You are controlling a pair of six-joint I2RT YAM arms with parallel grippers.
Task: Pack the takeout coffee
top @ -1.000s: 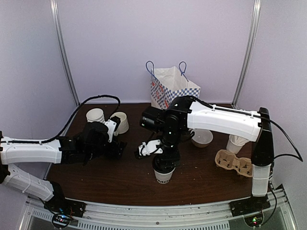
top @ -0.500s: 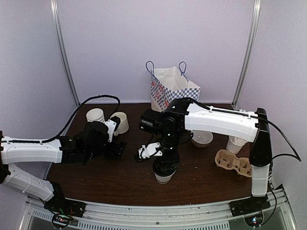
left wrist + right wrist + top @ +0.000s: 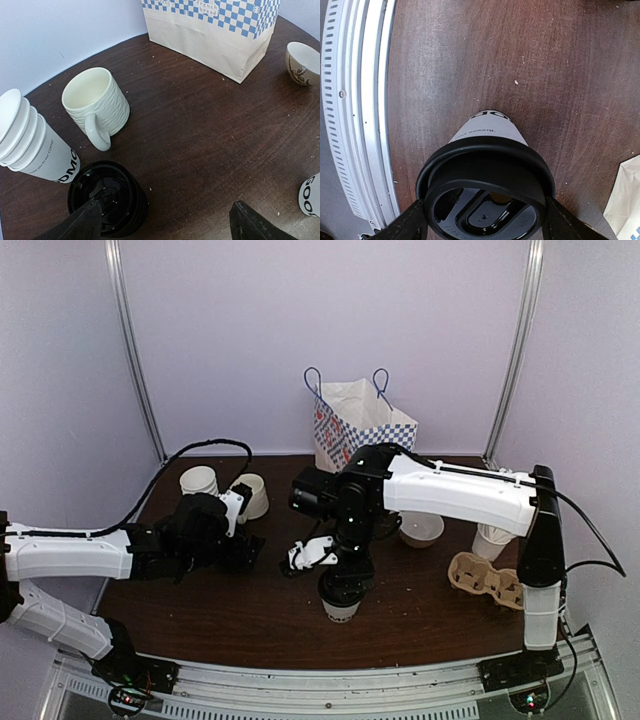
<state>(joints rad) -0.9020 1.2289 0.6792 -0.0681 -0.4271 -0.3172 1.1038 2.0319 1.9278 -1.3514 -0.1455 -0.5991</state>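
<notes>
Here the right tool [image 3: 485, 220] pinches the coffee [image 3: 487, 134] lid by its rim. The cup stands just beneath it on the surface [image 3: 470, 60], probably for the lid to be pressed on. The left tool [image 3: 165, 225] hangs spread and empty beside the lids [image 3: 107, 197].

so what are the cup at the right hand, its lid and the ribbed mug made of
small white tapered cup: looks like paper, matte, with black lettering printed on its wall. black round lid: likely thin plastic, slightly glossy, with moulded rims and a recess on top. cream ribbed handled mug: probably glazed ceramic, going by its thick wall and soft sheen.
</notes>
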